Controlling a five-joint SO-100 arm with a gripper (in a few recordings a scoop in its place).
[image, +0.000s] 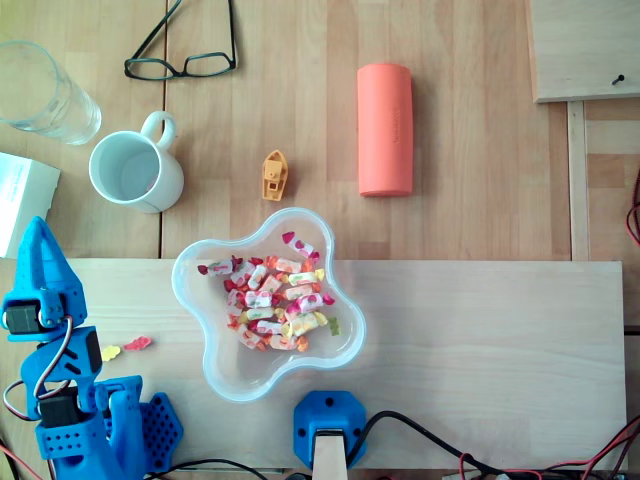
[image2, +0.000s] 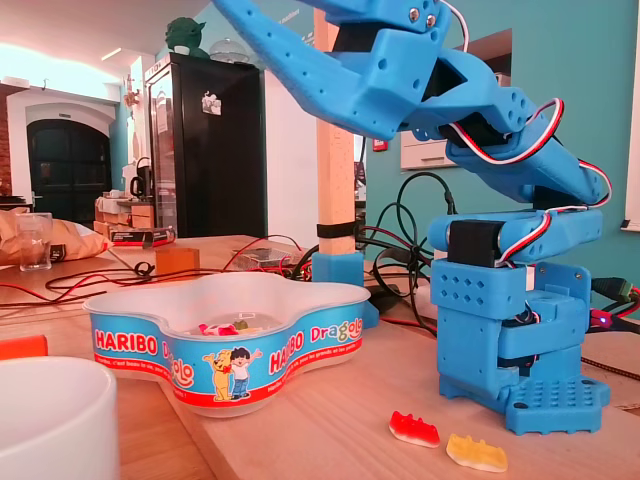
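Observation:
My blue arm is folded at the lower left of the overhead view, and its gripper (image: 38, 232) points up the picture toward a white box (image: 22, 196). The jaws come together in one point and hold nothing. In the fixed view the gripper (image2: 250, 22) reaches up and to the left, with its tip cut off by the top edge. Two loose gummies, one red (image: 138, 344) (image2: 414, 429) and one yellow (image: 110, 353) (image2: 477, 453), lie on the board beside the arm's base. A clear Haribo bowl (image: 190, 262) (image2: 140, 345) full of wrapped sweets (image: 275, 300) stands to the right of them.
A white mug (image: 135, 172) (image2: 50, 420), a drinking glass (image: 45, 90), spectacles (image: 185, 55), an orange toy boat (image: 274, 175) and a salmon case (image: 385, 128) sit behind the bowl. A blue foot with a wooden post (image: 328, 440) stands at the board's front edge, with cables around it.

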